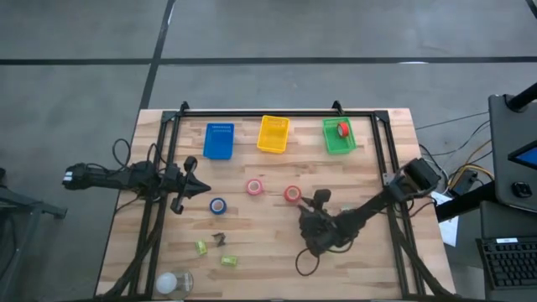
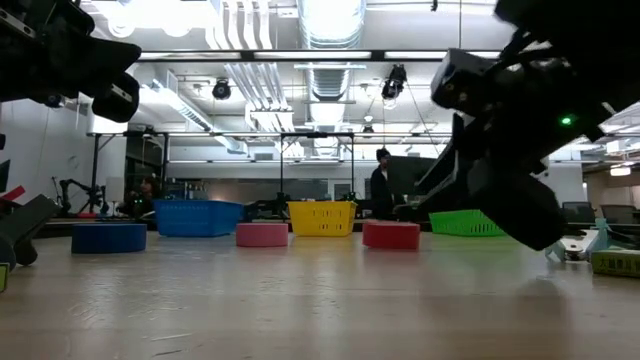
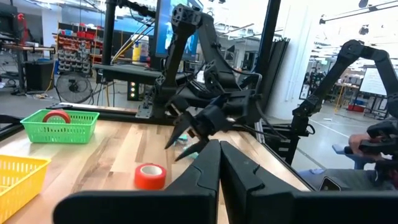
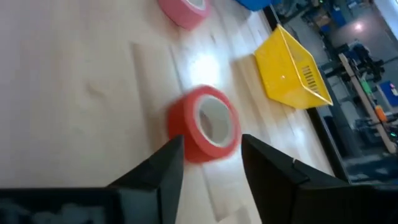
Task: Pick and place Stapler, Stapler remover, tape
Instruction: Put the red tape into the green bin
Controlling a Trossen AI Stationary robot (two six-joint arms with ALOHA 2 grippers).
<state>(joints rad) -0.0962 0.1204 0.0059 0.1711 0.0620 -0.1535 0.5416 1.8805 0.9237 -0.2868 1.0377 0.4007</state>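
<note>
3 baskets line the far edge of the desk (image 1: 277,243) in the high view: blue basket (image 1: 219,141), yellow basket (image 1: 273,134), green basket (image 1: 338,137) with 1 red tape roll (image 1: 343,129) inside. On the desk lie a pink tape roll (image 1: 255,187), red tape roll (image 1: 292,194) and blue tape roll (image 1: 218,205). Left hand (image 1: 201,186) is clenched, empty, near the blue roll. Right hand (image 1: 307,210) sits just beside the red roll.

Low view: the same 3 rolls lie flat before the baskets.

Left wrist view: closed fingers (image 3: 205,171), the red roll beyond.

Right wrist view: right hand (image 4: 211,158) fingers parted, released, the red roll (image 4: 205,124) just ahead, lying flat.
</note>
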